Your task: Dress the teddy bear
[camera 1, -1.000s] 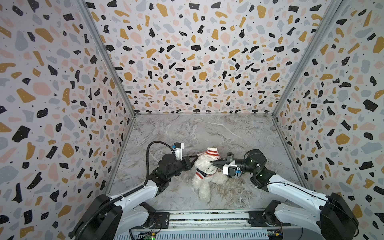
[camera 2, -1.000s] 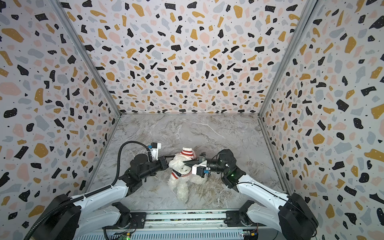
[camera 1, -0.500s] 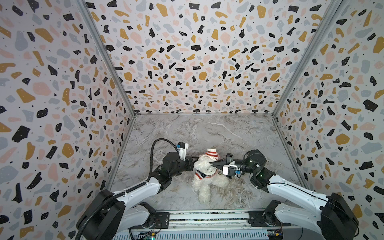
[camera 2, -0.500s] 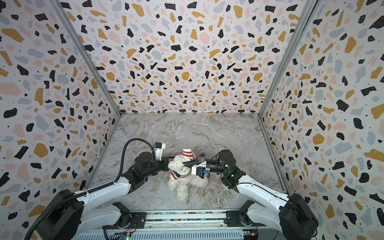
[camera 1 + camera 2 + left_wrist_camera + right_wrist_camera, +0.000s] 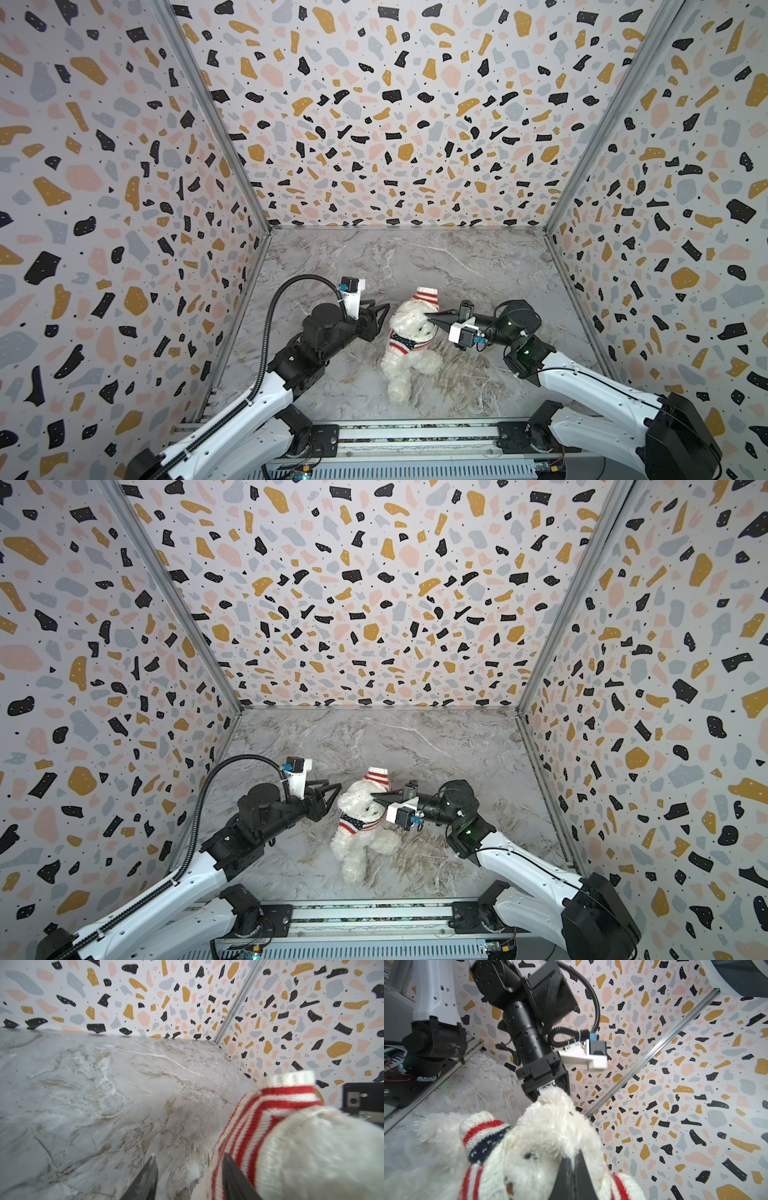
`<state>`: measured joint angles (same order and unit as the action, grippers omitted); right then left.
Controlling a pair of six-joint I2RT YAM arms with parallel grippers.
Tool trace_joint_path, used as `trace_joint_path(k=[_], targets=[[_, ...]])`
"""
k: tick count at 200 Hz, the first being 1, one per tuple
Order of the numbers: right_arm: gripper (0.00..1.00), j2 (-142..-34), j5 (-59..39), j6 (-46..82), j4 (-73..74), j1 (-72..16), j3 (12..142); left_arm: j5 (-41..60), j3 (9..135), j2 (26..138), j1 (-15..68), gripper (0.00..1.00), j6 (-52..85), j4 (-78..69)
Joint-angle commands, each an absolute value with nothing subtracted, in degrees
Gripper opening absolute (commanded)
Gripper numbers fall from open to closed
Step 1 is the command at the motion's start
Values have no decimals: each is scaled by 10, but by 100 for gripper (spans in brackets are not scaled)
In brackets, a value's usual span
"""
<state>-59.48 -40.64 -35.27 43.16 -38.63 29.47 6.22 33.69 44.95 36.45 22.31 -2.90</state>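
Left claw (image 5: 380, 319) sits just beside the teddy bear (image 5: 409, 328) with its jaws spread. The left wrist view shows mostly tabletop (image 5: 87, 1093) and a little sweater edge between the two fingers, but it holds nothing. One finger (image 5: 234, 1178) lies against the striped sweater (image 5: 255, 1118). Right claw (image 5: 429, 318) is pinched fully together at the bear's head. Whether fur or knit is caught between the tips cannot be told.

The bear is held upright above the marbled tabletop between the two claws, head up and legs hanging down. The sweater looks only partly on. A navy starred and red-striped band crosses the neck and chest, while a striped stretch with a white ribbed edge stands bunched beyond the head.

The step in hand is probably drawing that bunched part down over the body. It would go best if the left claw closed on the ribbed edge alone, not on fur. The pull should run along the bear toward its legs, in short tugs, while the right claw steadies the head. The plush is light and hangs clear of the tabletop, so pulling without a counter-hold risks dragging the whole toy.

No box, tray or bin shows anywhere; only the speckled walls (image 5: 395, 124) enclose the work area.
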Motion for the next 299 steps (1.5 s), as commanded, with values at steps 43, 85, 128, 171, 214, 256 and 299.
trace_joint_path(k=[43, 85, 128, 171, 214, 256, 299], targets=[[0, -580, -409, -341, 465, -358, 300, 190, 387, 388, 388, 76, 159, -35], [0, -584, -412, -340, 458, -356, 306, 180, 419, 463, 424, 93, 109, -32], [0, -584, -415, -341, 450, -356, 309, 166, 441, 514, 439, 82, 75, -32], [0, -587, -420, -341, 445, -358, 313, 152, 458, 546, 455, 72, 66, -38], [0, -587, -418, -339, 439, -361, 318, 135, 476, 581, 470, 55, 50, -30], [0, -590, -399, -319, 434, -366, 324, 107, 476, 587, 472, 21, 36, -33], [19, -546, -386, -205, 396, -372, 325, 36, 450, 549, 477, 0, -1, -66]])
